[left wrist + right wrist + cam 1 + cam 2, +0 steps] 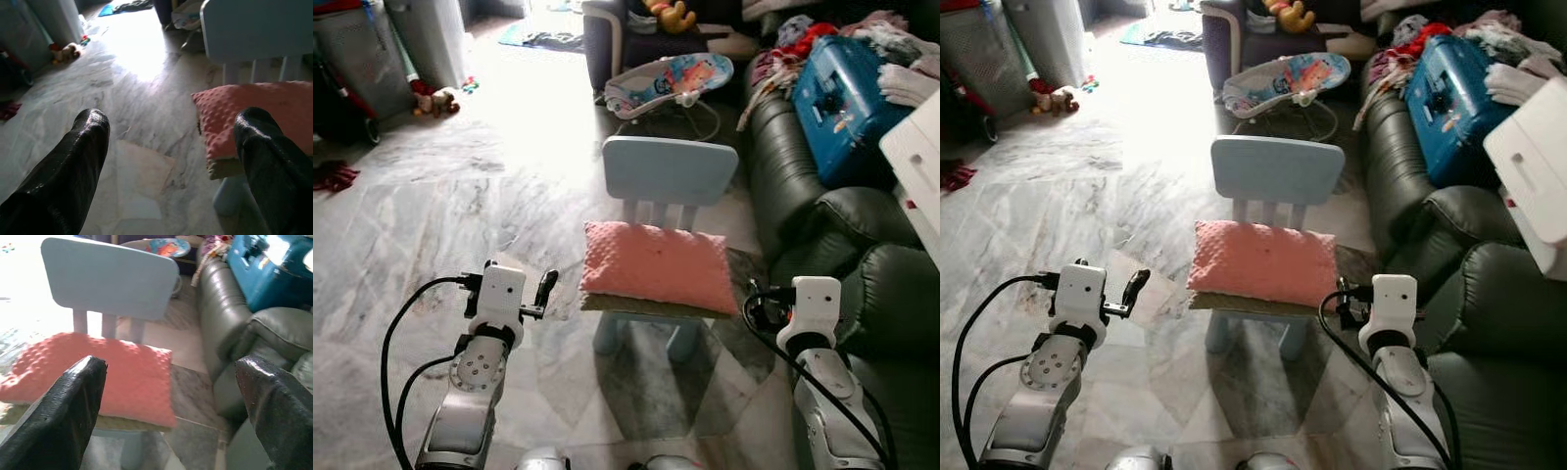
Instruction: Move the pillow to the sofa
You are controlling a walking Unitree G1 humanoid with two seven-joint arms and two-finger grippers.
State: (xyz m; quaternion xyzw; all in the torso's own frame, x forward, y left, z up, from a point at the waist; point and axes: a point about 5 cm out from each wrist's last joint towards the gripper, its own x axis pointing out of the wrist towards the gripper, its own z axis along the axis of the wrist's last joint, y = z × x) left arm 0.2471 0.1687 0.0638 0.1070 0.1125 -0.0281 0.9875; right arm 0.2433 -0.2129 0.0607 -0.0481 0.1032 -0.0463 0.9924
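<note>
I'm in a lived-in family living room: beside the dark leather sofa (803,196) stand a baby bouncer (671,83), laundry (793,49) and soft toys (435,100).

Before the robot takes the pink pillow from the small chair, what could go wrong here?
1. The pink bumpy pillow lies on a light blue child's chair that looks light; a sideways pull may tip it.
2. The dark green leather sofa carries a blue case and clothes, so free room is limited.
3. The left gripper and right gripper are open beside the pillow; uneven closing may pinch only one edge.
</note>
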